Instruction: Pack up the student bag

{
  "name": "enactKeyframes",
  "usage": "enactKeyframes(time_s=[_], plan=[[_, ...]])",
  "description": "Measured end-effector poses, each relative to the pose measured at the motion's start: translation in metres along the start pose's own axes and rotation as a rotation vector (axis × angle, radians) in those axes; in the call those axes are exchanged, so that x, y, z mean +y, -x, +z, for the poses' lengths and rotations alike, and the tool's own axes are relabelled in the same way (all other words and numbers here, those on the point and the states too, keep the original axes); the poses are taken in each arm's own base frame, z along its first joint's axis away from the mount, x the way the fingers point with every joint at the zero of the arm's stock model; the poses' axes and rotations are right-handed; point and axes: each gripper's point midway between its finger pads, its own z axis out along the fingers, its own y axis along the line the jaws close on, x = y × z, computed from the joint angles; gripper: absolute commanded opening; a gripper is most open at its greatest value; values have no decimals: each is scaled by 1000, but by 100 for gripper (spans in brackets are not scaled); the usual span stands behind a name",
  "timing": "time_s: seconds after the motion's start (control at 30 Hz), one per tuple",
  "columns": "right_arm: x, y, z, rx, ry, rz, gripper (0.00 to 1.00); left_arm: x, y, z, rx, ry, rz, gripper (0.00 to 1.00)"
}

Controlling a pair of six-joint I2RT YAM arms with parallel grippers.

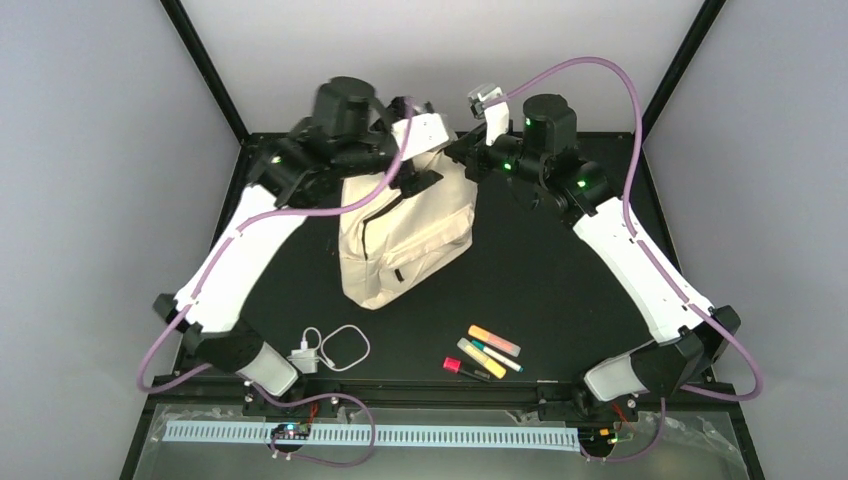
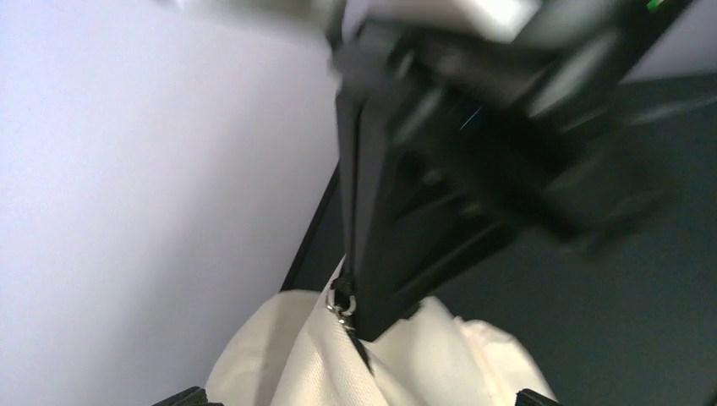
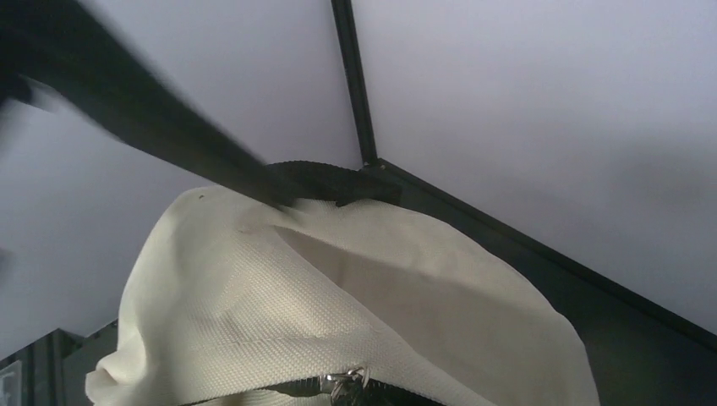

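The right gripper is closed on the top of the student bag, right by the zipper pull, though blur hides whether it pinches pull or cloth. The left gripper hangs open just beside it. The step looks like unzipping. Next the left should brace the fabric while the pull is drawn. The cream bag slumps softly at the far middle of the counter, with markers and a charger near the front edge.
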Motion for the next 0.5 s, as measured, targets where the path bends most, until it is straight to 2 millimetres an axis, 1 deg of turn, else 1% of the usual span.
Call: enactKeyframes(time_s=[0.03,0.07,0.1,0.13,0.17,0.2,0.23,0.27,0.43,0.5], plan=[[3,0,1,1,9,2,1,4,-14,15,44,16,1,90],[5,0,1,2,15,5,1,7,-29,29,90,28,5,84],[7,-1,1,3,21,6,1,7,-40,39,125,31,8,74],[9,-1,1,4,26,7,1,7,-52,47,158,33,13,59],[9,-1,1,4,28,7,1,7,-62,53,186,33,19,41],[9,-1,1,5,29,8,1,6,-68,57,203,33,27,23],[9,-1,1,5,28,8,1,6,-70,58,210,35,26,9],[9,-1,1,5,27,8,1,7,-71,58,214,40,28,3],[5,-2,-1,10,7,9,1,11,-70,53,201,41,-1,2],[-2,-6,-4,14,-9,16,1,12,-68,49,185,34,-20,2]])
